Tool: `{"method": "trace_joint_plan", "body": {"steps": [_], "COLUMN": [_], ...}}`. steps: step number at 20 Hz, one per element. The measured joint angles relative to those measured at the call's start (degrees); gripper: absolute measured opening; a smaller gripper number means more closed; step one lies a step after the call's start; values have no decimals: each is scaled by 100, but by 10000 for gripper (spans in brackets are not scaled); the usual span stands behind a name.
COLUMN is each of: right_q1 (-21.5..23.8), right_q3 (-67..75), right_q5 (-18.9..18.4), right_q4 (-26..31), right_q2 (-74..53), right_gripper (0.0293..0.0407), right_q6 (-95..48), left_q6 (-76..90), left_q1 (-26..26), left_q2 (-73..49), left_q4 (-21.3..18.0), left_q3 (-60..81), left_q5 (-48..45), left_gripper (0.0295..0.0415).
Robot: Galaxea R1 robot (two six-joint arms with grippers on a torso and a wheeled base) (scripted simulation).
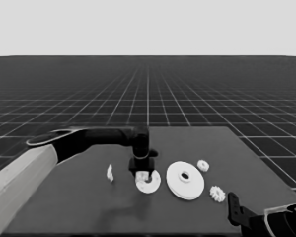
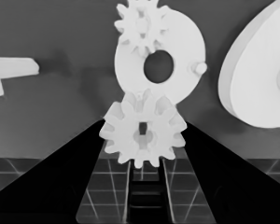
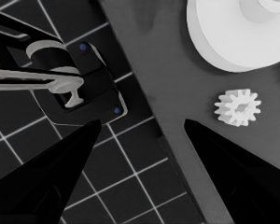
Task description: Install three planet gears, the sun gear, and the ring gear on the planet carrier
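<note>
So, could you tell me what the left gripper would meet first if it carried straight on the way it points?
Probably the smaller round part. The left gripper holds a gear right at that part's rim, where another gear already sits. The remaining gap cannot be judged.

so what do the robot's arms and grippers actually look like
Each arm is pale grey farther back and black toward the wrist, as on the left arm. Both end in two long, pointed black fingers: the left gripper and right gripper show theirs as dark wedges. No cables or markings are visible on them.
</note>
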Motion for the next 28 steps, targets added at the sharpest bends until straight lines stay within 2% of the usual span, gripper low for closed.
{"method": "trace_joint_plan", "body": {"steps": [1, 3, 10, 12, 13, 14, 20, 21, 23, 28], "right_q1": [0, 0, 0, 0, 0, 0, 0, 0, 0, 0], "right_q3": [0, 0, 0, 0, 0, 0, 0, 0, 0, 0], "right_q5": [0, 0, 0, 0, 0, 0, 0, 0, 0, 0], "right_q4": [0, 0, 0, 0, 0, 0, 0, 0, 0, 0], "right_q2": [0, 0, 0, 0, 0, 0, 0, 0, 0, 0], "right_gripper": [385, 385, 385, 385, 385, 385, 385, 385, 385, 385], "right_q6": [0, 0, 0, 0, 0, 0, 0, 0, 0, 0], "left_q6": [123, 290, 390, 392, 392, 392, 392, 182, 33, -11], "left_q1": [385, 795, 970, 973, 974, 974, 975, 636, 211, 12], "left_q2": [33, 79, 113, 113, 113, 113, 113, 42, 12, 6], "left_q4": [411, 783, 963, 966, 967, 967, 968, 606, 219, 17], "left_q3": [-161, -399, -550, -553, -553, -554, -554, -250, -51, 2], "left_q5": [-37, -117, -179, -181, -181, -181, -181, -58, -3, 2], "left_gripper": [312, 312, 312, 372, 381, 383, 385, 385, 385, 385]}}
